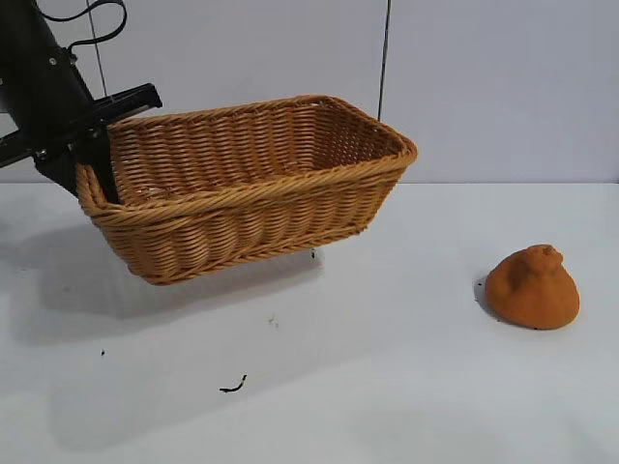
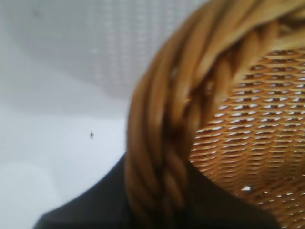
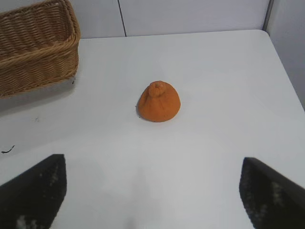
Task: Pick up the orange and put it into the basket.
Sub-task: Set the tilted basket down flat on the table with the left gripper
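White table (image 1: 387, 387): left end effector (image 1: 97, 164) clamps the lifted basket (image 1: 251, 193) rim; right's (image 3: 152, 191) apart (orange (image 1: 532, 287) untouched).

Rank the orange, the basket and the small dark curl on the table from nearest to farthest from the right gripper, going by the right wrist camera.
From the right gripper:
1. The orange, straight ahead on the table.
2. The dark curl, then the basket, both off to one side.

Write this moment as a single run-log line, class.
left gripper: shut on basket rim, basket tilted, lifted off table | right gripper: open, facing orange | orange: on table, outside basket
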Controlling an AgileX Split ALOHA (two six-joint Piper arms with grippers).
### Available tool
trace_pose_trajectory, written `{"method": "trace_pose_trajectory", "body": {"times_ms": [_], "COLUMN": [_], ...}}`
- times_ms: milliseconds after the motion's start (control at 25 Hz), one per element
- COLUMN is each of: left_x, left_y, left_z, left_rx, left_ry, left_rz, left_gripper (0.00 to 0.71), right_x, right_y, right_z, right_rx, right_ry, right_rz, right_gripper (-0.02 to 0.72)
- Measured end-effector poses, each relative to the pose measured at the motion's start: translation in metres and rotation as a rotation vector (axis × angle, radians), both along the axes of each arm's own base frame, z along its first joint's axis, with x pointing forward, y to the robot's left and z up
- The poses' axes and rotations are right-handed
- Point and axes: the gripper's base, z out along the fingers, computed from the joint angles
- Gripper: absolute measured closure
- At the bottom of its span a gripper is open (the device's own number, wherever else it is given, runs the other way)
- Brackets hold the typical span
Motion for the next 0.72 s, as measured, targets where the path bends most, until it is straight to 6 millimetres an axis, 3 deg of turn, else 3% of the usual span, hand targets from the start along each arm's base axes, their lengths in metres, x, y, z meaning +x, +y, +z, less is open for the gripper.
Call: {"method": "trace_pose_trajectory", "body": {"times_ms": [200,560,720], "left_x": [0.002,0.010,0.013], "left_y": [0.001,-0.001,-0.001], "left_z": [-0.008,-0.058,-0.065], "left_rx": [0.018,0.035,0.037], "left_ry": [0.010,0.070,0.063], "left_rz": [-0.025,-0.057,-0.054], "left_gripper": [0.618,0.618,0.618], "right_x": [0.000,0.000,0.000], "right_y": [0.000,0.000,0.000], "right_z": [0.000,0.000,0.000], "right_rx": [0.000,0.000,0.000], "right_ry": [-0.001,-0.001,-0.001], "right_rz": [0.000,0.000,0.000], "right_gripper": [0.023,0.023,0.023]}}
